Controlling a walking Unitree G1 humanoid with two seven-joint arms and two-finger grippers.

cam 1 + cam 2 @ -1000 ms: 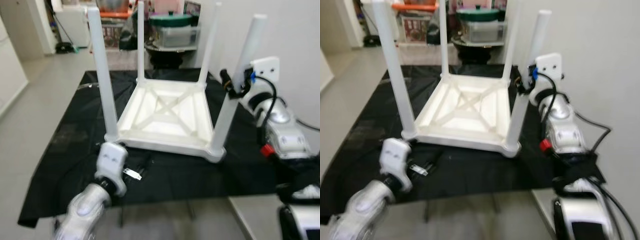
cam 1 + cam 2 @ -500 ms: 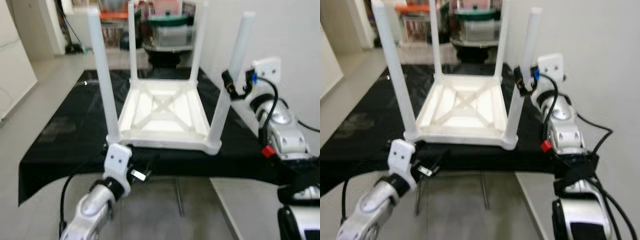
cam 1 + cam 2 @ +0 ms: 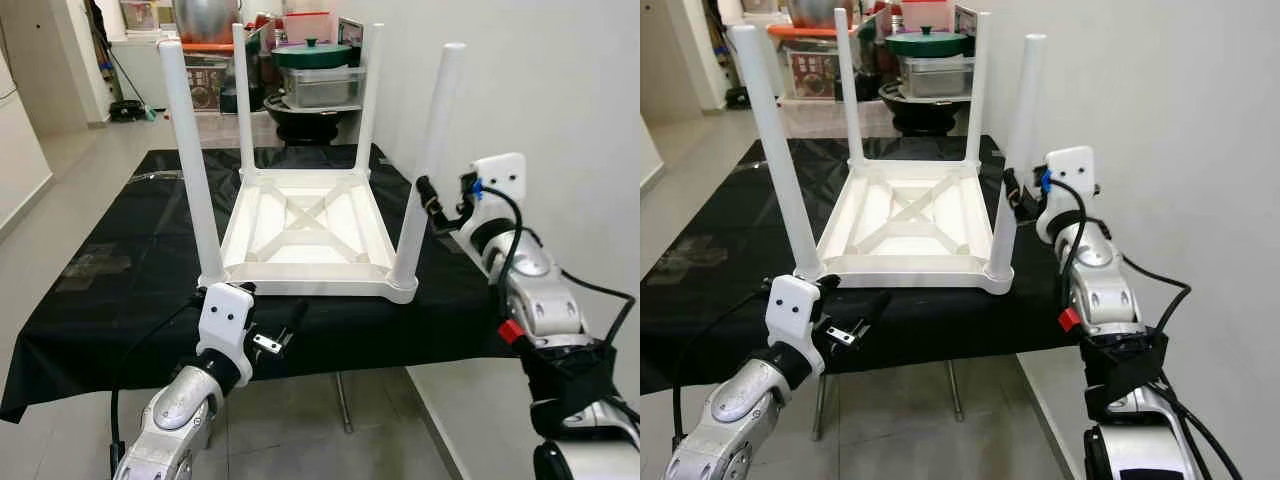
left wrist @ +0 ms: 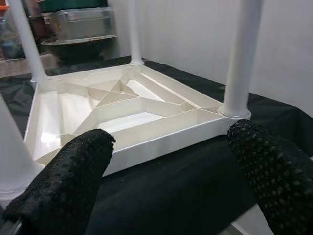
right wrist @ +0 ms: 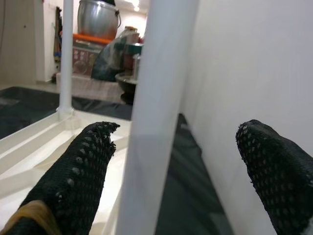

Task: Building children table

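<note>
The upturned white plastic children's table appeared light, rigid and slick; grasp a leg. Right gripper stood open around the near-right leg; left gripper open, empty.

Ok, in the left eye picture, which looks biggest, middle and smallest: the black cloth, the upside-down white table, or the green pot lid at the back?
1. Black cloth, widest across the picture.
2. Upside-down white table, legs pointing up.
3. Green pot lid, smallest, though it sits farther back, so it looks smaller than it really is.
</note>
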